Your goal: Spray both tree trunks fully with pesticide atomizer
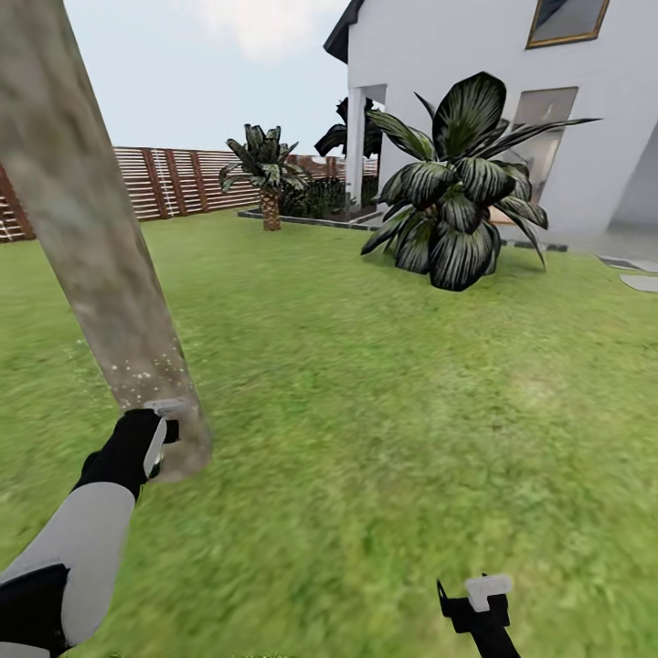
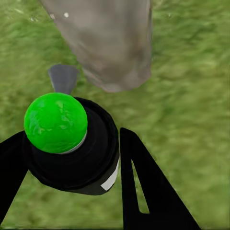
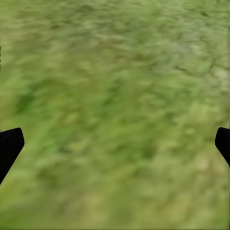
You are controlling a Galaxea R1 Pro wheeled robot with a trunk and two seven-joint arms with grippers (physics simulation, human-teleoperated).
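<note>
Head view: one tree trunk [image 1: 91, 238] close at the left, pale specks [image 1: 142, 373] near its base.
One sprayer [image 2: 72, 143] sits clamped in the left gripper [image 1: 155, 448] beside that base; right gripper [image 1: 480, 599] spread empty over lawn [image 1: 384, 384]. Two palms [image 1: 457, 192], fence [image 1: 174, 183] and house [image 1: 493, 55] edge wide open grass.

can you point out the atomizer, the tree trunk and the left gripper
atomizer [image 2: 56, 122]: left wrist view, on its round green top.
tree trunk [image 1: 87, 228]: head view, on the mottled bark midway up the column.
left gripper [image 2: 72, 163]: left wrist view, midway between the two black fingers shut around the atomizer's black body.
</note>
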